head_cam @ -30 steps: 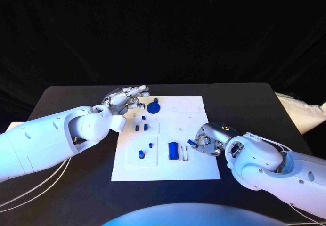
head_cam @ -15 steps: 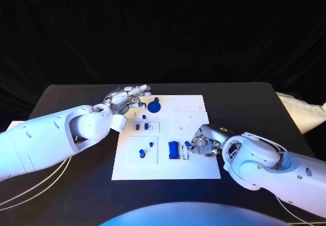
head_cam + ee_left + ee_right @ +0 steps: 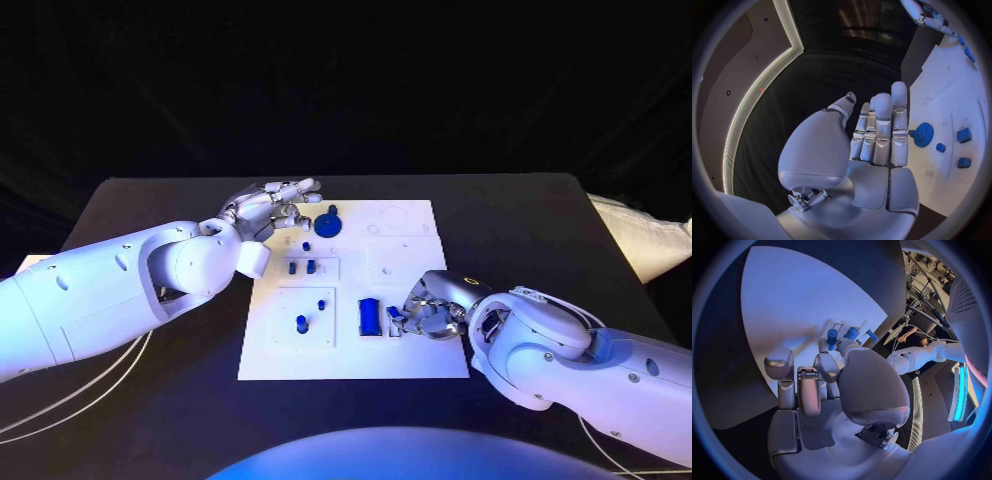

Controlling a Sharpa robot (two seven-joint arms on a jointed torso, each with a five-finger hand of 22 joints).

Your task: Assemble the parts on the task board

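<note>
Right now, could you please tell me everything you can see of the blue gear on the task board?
The blue gear is a small round toothed wheel, plastic by its look, with a raised hub at its centre and a short stub on its far side. It sits near the far left corner of the white task board. The left hand hovers beside it with fingers straight, and the left wrist view shows its fingertips near the gear; whether they touch is unclear.
</note>
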